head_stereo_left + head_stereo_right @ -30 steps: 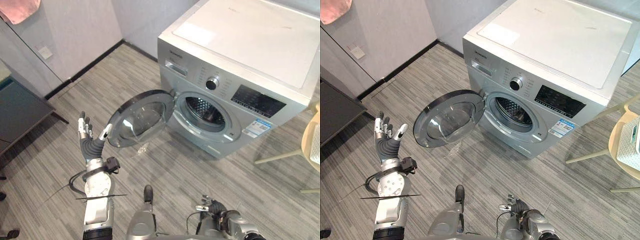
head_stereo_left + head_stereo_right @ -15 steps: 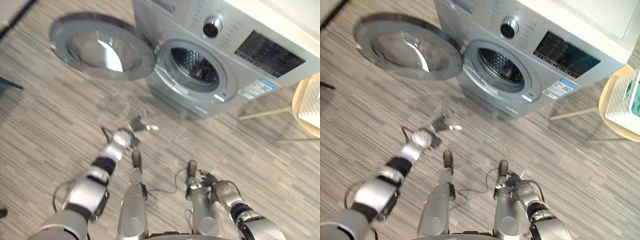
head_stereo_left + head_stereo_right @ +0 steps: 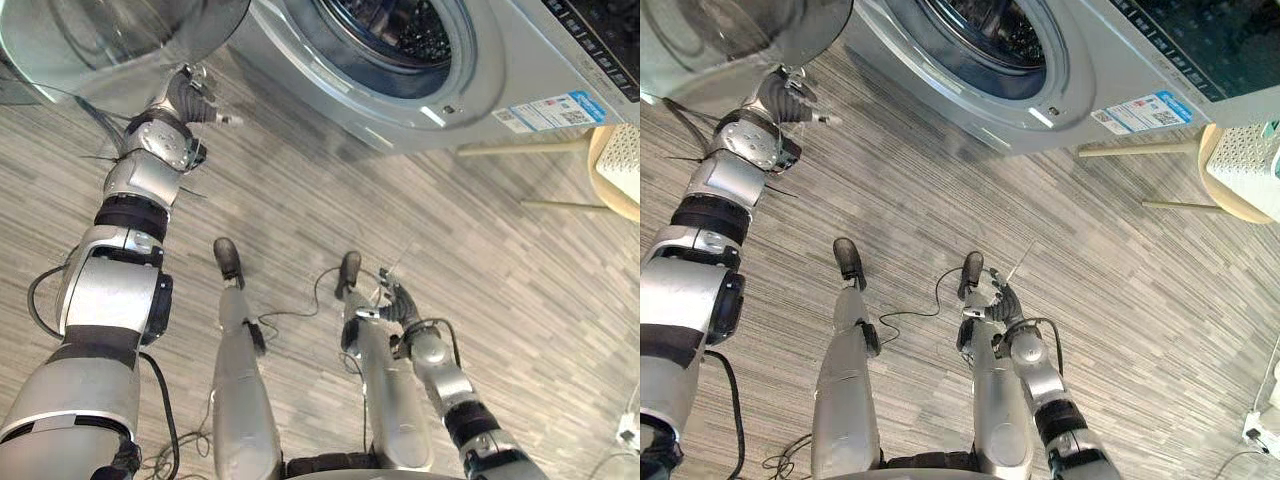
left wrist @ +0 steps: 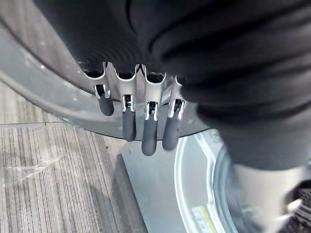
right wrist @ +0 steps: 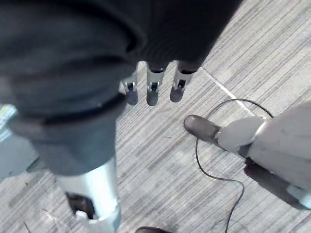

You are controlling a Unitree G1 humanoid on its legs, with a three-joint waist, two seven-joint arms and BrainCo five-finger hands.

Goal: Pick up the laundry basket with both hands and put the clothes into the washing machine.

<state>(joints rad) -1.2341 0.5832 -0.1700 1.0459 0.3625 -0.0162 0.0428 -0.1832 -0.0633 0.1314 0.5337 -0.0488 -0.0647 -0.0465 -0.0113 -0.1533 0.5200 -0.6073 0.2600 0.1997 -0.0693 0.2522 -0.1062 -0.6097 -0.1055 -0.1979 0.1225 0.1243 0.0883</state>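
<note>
Left wrist view: fingers (image 4: pixel 148 138) near door (image 4: pixel 48 97)

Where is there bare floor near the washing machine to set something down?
The widest bare patch is the grey plank floor bordered by the washing machine front, the pale wooden legs and the right hand. A narrower strip lies below the drum opening. It is crowded under the open door, where the left hand sits.
</note>
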